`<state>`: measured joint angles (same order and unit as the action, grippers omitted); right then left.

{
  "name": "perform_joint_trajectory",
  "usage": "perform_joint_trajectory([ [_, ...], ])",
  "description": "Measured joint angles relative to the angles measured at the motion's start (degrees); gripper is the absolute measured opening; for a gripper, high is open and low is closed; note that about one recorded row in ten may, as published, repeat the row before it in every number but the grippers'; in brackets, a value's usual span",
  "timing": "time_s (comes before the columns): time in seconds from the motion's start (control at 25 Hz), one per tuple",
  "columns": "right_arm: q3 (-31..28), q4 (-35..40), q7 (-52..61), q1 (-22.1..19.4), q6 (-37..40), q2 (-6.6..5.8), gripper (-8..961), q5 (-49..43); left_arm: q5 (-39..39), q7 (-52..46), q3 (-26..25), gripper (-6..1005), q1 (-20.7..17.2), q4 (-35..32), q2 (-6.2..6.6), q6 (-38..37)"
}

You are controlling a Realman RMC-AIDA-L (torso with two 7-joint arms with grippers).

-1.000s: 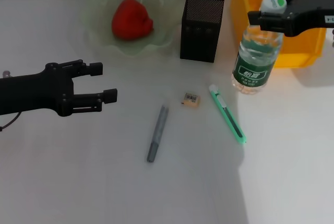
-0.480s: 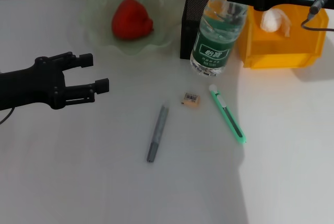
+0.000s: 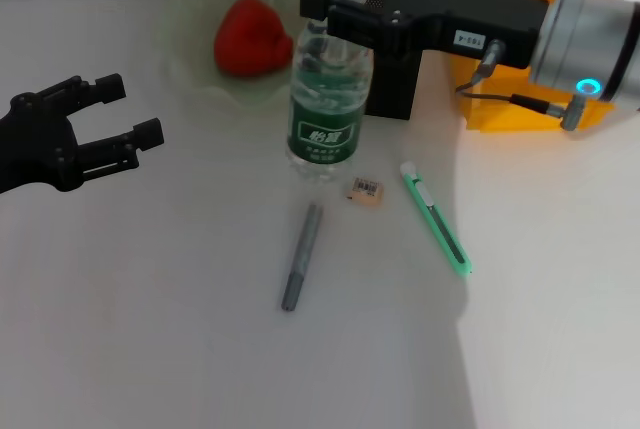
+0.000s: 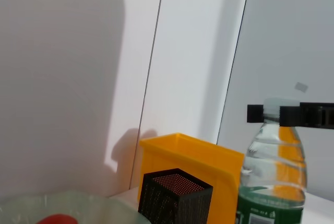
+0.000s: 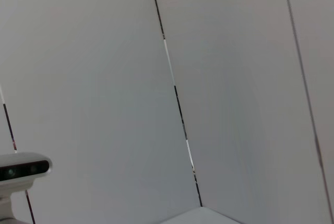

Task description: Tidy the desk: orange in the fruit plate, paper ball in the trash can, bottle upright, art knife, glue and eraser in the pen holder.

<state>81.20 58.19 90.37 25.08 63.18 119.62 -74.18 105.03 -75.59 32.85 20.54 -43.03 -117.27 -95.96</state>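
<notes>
- The right gripper (image 3: pixel 330 11) has its fingers closed on the neck of the bottle (image 3: pixel 328 109).
- The bottle stands upright, cap up, just beside the pen holder (image 3: pixel 395 79).
- The left gripper (image 3: pixel 128 114) hangs open and empty, well apart from the pen holder.

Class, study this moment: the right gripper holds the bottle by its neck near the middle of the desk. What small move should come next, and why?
Probably carry the bottle further left, still held. The right gripper clamps its neck, it hangs upright, and its base sits close above bare desk beside the eraser. The left gripper waits open, off to the side.
</notes>
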Motion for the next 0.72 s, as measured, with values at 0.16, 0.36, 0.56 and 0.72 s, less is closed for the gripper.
perform_joint_trajectory([
  [0.16,1.9,-11.3,-8.8,5.1,0.1,0.0,437,7.6,-0.1,1.3,-1.4,846,-0.4,0.7,-0.02,-0.8],
  [0.36,5.3,-21.3,-18.6,9.0,0.1,0.15,437,16.7,-0.7,1.4,-1.8,846,-0.7,0.8,-0.29,-1.6],
  [0.56,9.3,-25.4,-23.8,10.7,-0.7,0.21,437,23.0,-1.0,2.0,-1.9,845,-0.8,0.8,-0.59,-2.1],
  [0.72,14.4,-27.8,-28.5,12.2,-3.4,0.25,437,29.3,-1.2,2.2,-1.8,845,-0.6,0.8,-0.83,-2.4],
])
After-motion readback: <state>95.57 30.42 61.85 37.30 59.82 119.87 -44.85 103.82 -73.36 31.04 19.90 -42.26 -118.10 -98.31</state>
